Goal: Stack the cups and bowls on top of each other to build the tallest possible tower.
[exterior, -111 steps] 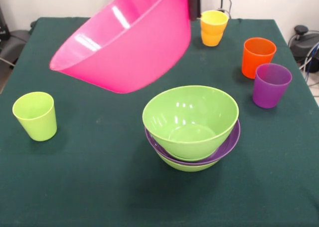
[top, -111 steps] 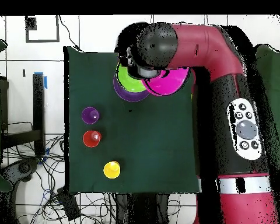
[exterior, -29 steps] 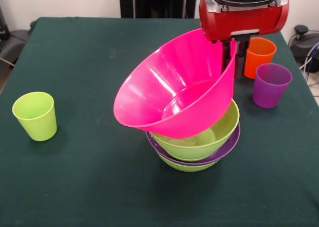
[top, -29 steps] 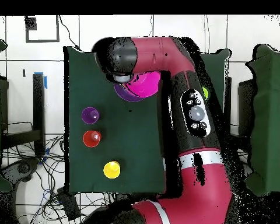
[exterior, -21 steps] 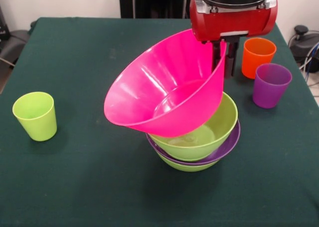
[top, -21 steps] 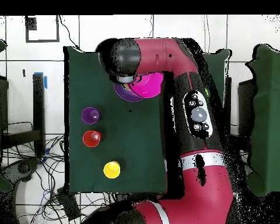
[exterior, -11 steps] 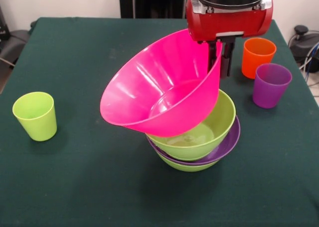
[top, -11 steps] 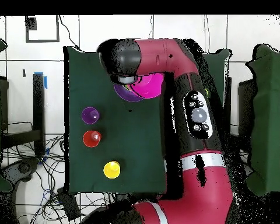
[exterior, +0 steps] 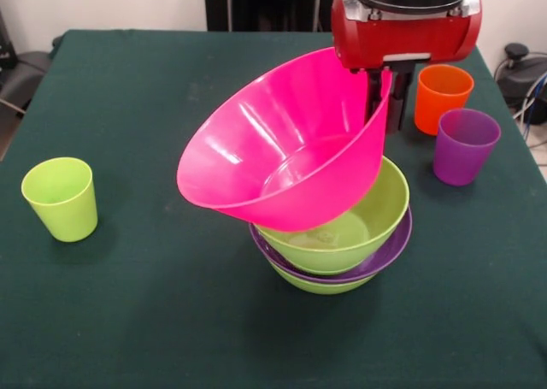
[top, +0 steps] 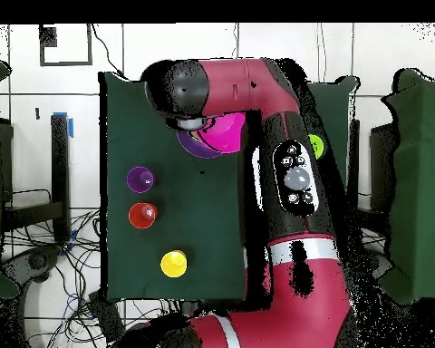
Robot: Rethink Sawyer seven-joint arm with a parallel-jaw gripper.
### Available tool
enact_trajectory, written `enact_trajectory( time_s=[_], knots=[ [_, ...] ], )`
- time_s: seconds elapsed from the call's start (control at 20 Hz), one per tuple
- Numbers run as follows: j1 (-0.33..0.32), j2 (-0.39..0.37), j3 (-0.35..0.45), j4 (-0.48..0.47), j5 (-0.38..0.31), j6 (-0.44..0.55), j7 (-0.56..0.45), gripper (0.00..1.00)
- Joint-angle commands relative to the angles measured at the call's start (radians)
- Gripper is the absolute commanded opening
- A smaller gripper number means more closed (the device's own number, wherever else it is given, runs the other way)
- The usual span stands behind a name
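The large pink bowl [exterior: 282, 150] hangs tilted, its mouth facing left in the front view. Its lower side sits in the top lime green bowl [exterior: 367, 222] of the tower. Below that bowl are a wide purple bowl [exterior: 395, 242] and another lime green bowl [exterior: 320, 285]. My gripper [exterior: 385, 115] is shut on the pink bowl's right rim, under the red wrist [exterior: 406, 30]. Cups stand apart: lime green [exterior: 60, 198], orange [exterior: 442, 97], purple [exterior: 464, 145]. The yellow-orange cup [top: 174, 264] shows only in the overhead view, where the arm covers most of the pink bowl [top: 226, 131].
The dark green table cloth [exterior: 154, 321] covers the table. The orange and purple cups stand close to the right of the gripper in the front view. Cables and dark equipment [exterior: 521, 68] lie off the table's right edge.
Five seconds ago the pink bowl was held high at the left; it now leans into the stack. In the last half second gripper and bowl shifted slightly right in the front view.
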State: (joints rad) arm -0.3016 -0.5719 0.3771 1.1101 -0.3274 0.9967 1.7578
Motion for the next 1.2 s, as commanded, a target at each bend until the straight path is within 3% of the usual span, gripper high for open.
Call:
enact_trajectory(
  time_s=[0.05,1.2],
  knots=[
    [0.043,0.007,-0.045,-0.057,-0.009,-0.004,0.149,0.0],
    [0.056,0.019,-0.095,-0.037,0.042,-0.057,0.157,0.0]
  ],
)
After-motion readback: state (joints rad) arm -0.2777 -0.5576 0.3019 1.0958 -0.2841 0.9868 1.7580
